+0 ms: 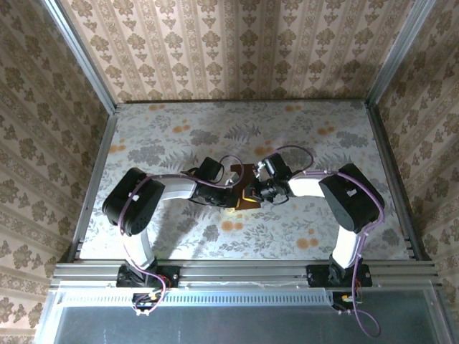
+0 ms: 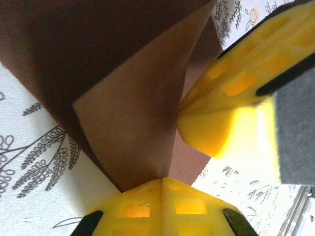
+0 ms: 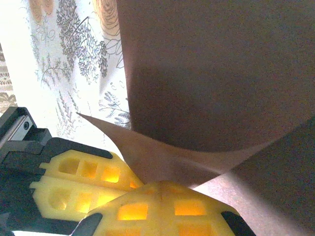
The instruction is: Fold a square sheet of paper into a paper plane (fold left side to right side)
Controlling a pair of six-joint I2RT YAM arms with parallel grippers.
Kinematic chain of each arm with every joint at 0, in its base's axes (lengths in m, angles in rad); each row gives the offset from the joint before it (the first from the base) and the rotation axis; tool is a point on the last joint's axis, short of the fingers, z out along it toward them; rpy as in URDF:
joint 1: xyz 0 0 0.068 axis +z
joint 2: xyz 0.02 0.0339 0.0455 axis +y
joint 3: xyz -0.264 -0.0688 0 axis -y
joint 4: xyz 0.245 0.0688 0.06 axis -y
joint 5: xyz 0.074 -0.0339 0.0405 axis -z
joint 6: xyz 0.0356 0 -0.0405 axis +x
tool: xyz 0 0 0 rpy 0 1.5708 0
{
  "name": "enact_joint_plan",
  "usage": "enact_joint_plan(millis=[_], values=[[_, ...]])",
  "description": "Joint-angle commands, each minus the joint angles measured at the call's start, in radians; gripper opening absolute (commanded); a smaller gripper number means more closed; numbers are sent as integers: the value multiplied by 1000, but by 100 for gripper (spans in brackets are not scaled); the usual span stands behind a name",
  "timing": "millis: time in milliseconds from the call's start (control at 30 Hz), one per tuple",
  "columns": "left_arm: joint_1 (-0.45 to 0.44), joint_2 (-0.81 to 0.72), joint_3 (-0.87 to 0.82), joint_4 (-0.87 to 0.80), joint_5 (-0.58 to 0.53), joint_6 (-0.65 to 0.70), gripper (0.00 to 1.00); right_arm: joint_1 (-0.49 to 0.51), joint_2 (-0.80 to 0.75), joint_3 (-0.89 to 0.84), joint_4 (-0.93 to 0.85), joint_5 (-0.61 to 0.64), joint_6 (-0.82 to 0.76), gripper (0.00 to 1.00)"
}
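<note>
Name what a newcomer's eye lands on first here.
The dark reddish-brown sheet of paper at the middle of the fern-print table, partly folded with one flap curling up. Both arms reach in from either side and meet over it; the left jaws and the right jaws are each shut on the paper. Ornate patterned walls box in the scene.

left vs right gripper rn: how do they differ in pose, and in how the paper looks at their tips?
The left gripper reaches in from the left, the right gripper from the right, and their tips nearly meet. At the left gripper the paper shows a flat, sharp-creased flap. At the right gripper its edge curls up in a soft bend. Shared: both are yellow-tipped with jaws shut, and each seems to pinch the paper.
</note>
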Motion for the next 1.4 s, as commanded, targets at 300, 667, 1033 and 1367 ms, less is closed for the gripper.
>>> enact_joint_plan(millis=[300,667,1033,1367], values=[[-17,31,-11,-101,-105,37,0,35,40,-11,72,2,33,0],[-20,41,-6,-147,-142,41,0,31,71,18,-74,112,-57,0],[-18,58,-19,-159,-146,34,0,-42,96,61,-130,135,-112,0],[-19,68,-21,-159,-140,34,0,-133,121,98,-157,113,-158,0]])
